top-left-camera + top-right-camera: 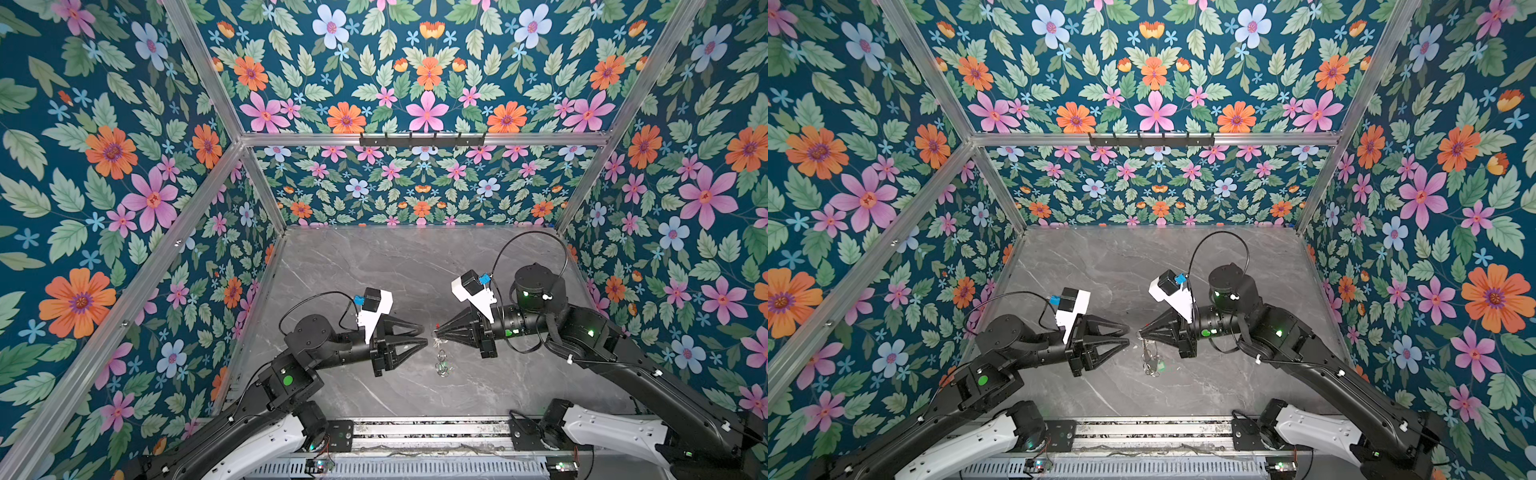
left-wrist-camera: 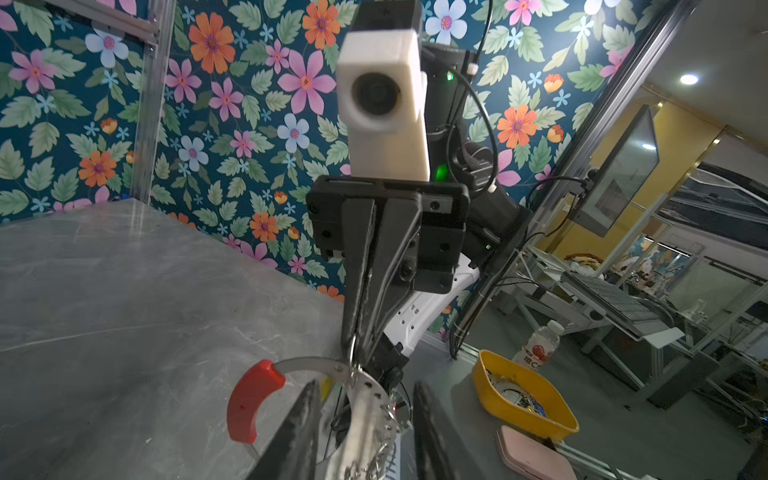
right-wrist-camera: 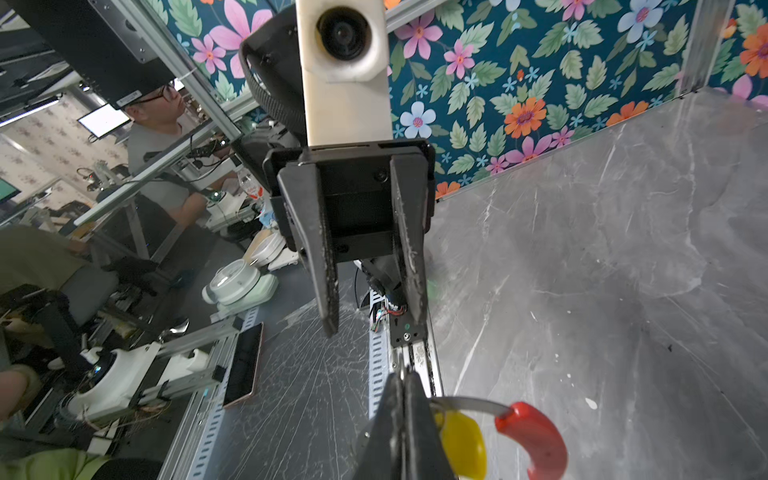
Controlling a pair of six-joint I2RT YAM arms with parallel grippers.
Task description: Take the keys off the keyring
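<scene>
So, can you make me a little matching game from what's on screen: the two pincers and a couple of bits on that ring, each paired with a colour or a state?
Things:
1. left pincer
2. right pincer
3. sleeve on the ring's arc
4. key tag next to the right pincer's tips

Colours and states:
a. red
b. shut on the keyring
c. yellow
d. open, holding nothing

Pairs: 1-d, 2-b, 3-a, 4-c
</scene>
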